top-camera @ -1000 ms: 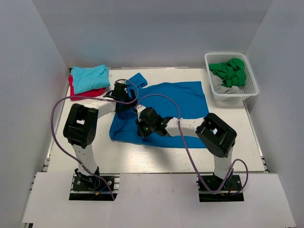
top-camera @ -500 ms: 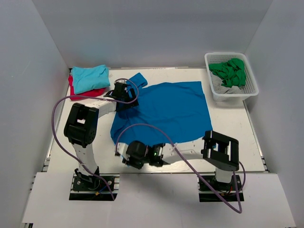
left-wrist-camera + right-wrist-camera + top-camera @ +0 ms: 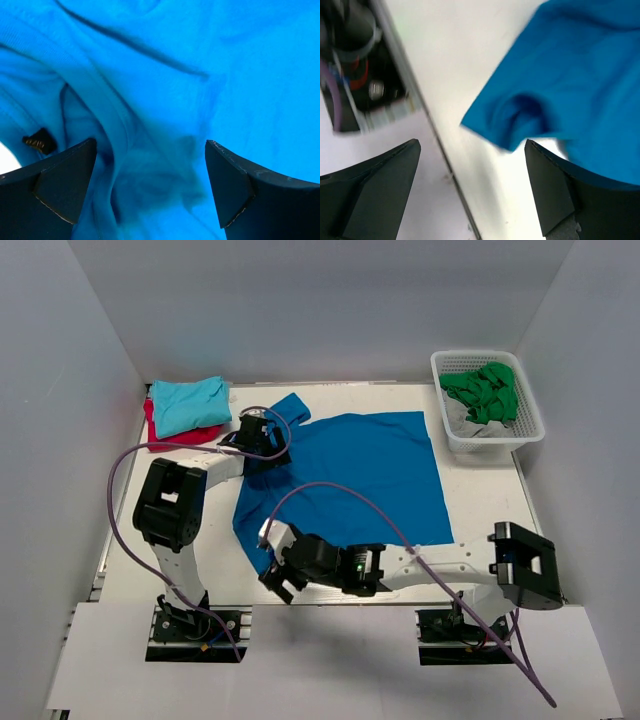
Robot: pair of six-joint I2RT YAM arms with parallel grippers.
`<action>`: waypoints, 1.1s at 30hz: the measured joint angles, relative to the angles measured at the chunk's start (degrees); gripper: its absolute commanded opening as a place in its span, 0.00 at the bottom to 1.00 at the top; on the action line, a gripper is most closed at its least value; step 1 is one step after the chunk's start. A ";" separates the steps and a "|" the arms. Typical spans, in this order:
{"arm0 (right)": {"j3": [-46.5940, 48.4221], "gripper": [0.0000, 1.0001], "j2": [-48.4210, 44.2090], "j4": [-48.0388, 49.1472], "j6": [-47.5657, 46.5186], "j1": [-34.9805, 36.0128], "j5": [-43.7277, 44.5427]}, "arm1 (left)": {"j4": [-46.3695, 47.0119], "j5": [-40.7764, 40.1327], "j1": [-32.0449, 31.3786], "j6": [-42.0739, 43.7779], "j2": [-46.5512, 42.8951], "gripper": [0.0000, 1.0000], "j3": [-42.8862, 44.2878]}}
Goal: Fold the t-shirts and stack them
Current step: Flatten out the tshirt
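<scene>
While both jaws gape, the royal-blue t-shirt (image 3: 370, 470) lies spread.

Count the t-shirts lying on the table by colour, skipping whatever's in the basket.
Royal-blue t-shirt: 1
Turquoise t-shirt: 1
Red t-shirt: 1
Total: 3

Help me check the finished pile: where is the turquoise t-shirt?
Top view: the turquoise t-shirt lies folded on the red t-shirt, far left of the table.
</scene>
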 measured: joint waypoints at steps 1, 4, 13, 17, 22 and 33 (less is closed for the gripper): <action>0.00 0.90 -1.03 0.52 0.83 -0.61 1.14 | -0.07 -0.09 0.02 0.02 -0.24 1.00 -0.28; 1.03 0.90 -0.85 0.68 2.91 -2.05 4.63 | -0.68 -0.24 0.04 0.07 -0.61 1.00 -0.52; 6.25 0.90 7.41 -1.86 7.37 -5.73 5.60 | -2.03 -0.26 0.04 0.22 -1.16 1.00 -0.74; 6.99 0.90 10.45 1.57 7.21 -8.09 -1.64 | -2.10 -0.26 0.04 0.22 -1.29 1.00 -0.92; 9.86 0.90 16.50 3.04 6.51 -9.18 -10.86 | -2.10 -0.26 0.04 0.44 -1.29 1.00 -0.94; -2.58 0.90 11.39 4.98 14.71 -14.21 -13.11 | -2.36 -0.31 0.04 1.99 -1.29 1.00 -0.94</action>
